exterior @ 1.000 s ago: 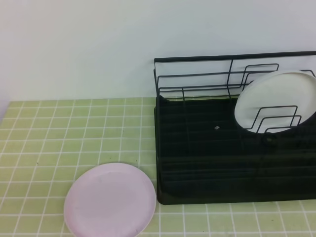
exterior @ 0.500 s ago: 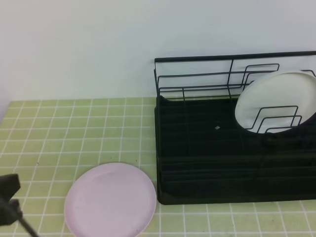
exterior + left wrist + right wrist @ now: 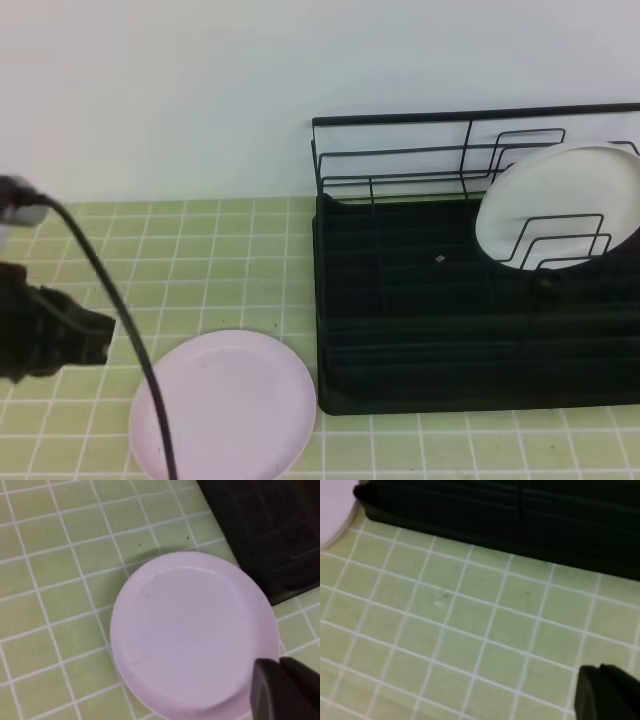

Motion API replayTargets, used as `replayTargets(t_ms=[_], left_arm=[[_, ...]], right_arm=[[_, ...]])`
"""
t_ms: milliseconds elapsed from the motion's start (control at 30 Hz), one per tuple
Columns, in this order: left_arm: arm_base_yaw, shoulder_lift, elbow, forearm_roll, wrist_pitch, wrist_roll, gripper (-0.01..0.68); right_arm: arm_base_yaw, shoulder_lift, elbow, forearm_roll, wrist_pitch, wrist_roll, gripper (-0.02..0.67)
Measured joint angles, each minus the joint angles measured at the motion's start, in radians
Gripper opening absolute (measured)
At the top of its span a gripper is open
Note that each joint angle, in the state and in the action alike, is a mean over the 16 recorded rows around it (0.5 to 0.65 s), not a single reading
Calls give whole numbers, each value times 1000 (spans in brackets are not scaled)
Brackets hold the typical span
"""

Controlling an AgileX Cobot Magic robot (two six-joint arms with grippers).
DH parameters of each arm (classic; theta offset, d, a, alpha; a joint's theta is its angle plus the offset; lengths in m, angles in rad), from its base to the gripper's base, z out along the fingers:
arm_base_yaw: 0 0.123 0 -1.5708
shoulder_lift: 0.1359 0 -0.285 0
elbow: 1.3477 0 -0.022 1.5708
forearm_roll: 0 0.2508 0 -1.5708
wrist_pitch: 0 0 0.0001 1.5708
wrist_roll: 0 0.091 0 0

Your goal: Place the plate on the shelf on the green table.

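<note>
While the left pincer (image 3: 285, 687) hangs with tips together, holding nothing, the pink plate (image 3: 192, 635) lies flat on the green tiled desk (image 3: 55, 580) just beneath it, up-left of its tips. Black dish rack (image 3: 470, 300) sits just right of the plate.

One pink plate (image 3: 222, 405), one white plate (image 3: 558, 205), one shelf (image 3: 420, 290).

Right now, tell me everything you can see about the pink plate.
The pink plate is round, pale pink and plastic-looking, with a raised rim and a smooth, empty face. It lies flat, face up, on the green table, just left of the shelf at its front corner, close to the tray edge. Nothing grips it.
</note>
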Motion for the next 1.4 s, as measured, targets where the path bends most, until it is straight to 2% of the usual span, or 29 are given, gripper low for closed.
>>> replayTargets(t_ms=[167, 367, 667, 900, 1400], left_arm=[[0, 110, -46, 8, 2, 28, -1], [0, 231, -64, 38, -22, -22, 27], [1, 411, -64, 68, -59, -113, 159], [2, 530, -65, 86, -115, -124, 247], [2, 693, -66, 15, -187, -94, 265]], right_arm=[[2, 42, -11, 19, 33, 20, -2], [2, 59, -16, 86, 31, 3, -2], [2, 63, -16, 108, 42, -16, -2], [2, 63, -16, 115, 61, -22, -2], [2, 63, -16, 121, 89, -25, -2]])
